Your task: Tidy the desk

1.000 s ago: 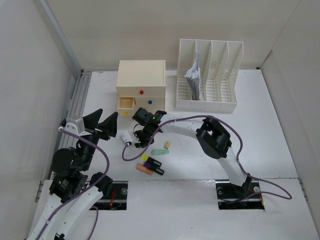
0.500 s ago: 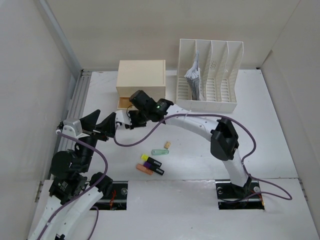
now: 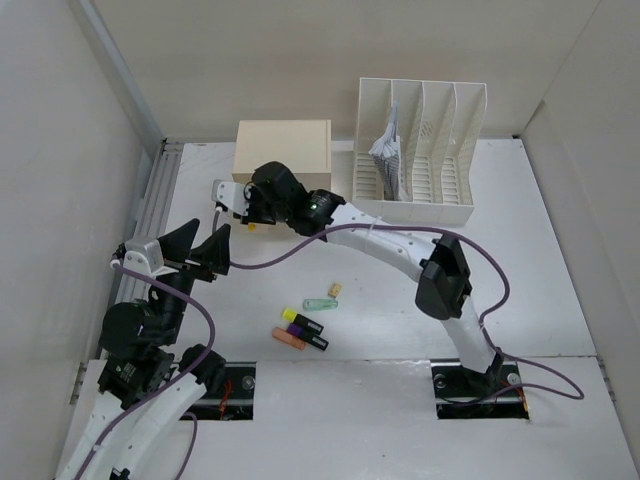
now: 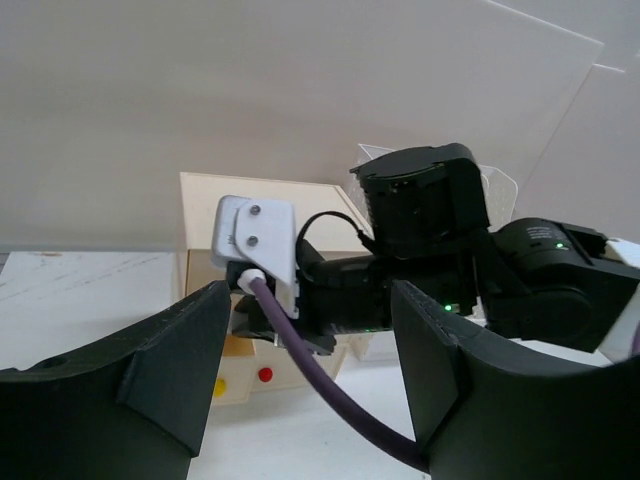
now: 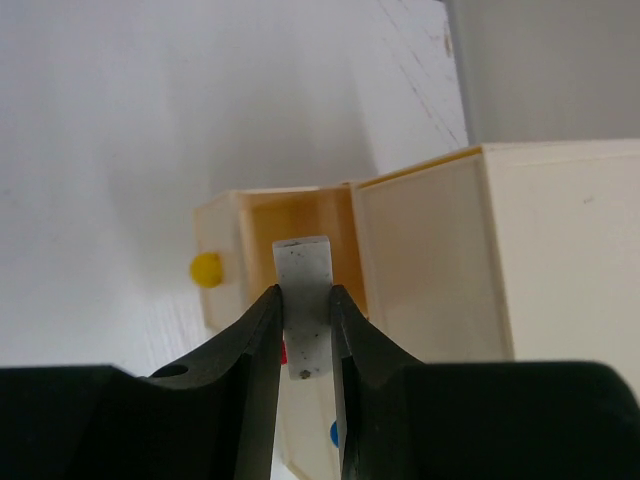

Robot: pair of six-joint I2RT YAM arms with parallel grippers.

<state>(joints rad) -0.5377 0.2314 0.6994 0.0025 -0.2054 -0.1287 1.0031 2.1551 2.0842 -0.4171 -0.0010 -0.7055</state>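
The white desk (image 3: 560, 260) holds a cream three-drawer box (image 3: 283, 150) at the back. My right gripper (image 3: 250, 207) reaches over the box's front left, where the yellow-knob drawer (image 5: 255, 225) stands pulled open. In the right wrist view my right gripper (image 5: 303, 298) is shut on a small white speckled block (image 5: 303, 270), held just above the open drawer. My left gripper (image 3: 205, 248) is open and empty over the desk's left part, facing the box (image 4: 205, 200) and the right wrist (image 4: 430, 215).
A white slotted file rack (image 3: 418, 150) with a folded umbrella stands at the back right. A green piece (image 3: 320, 304), a small beige piece (image 3: 335, 290) and a few highlighters (image 3: 302, 332) lie mid-desk. The right arm's purple cable (image 4: 320, 390) hangs between my left fingers.
The right gripper has moved from mid-desk up and left to the box's open yellow-knob drawer, carrying the white block. The left arm has barely moved.
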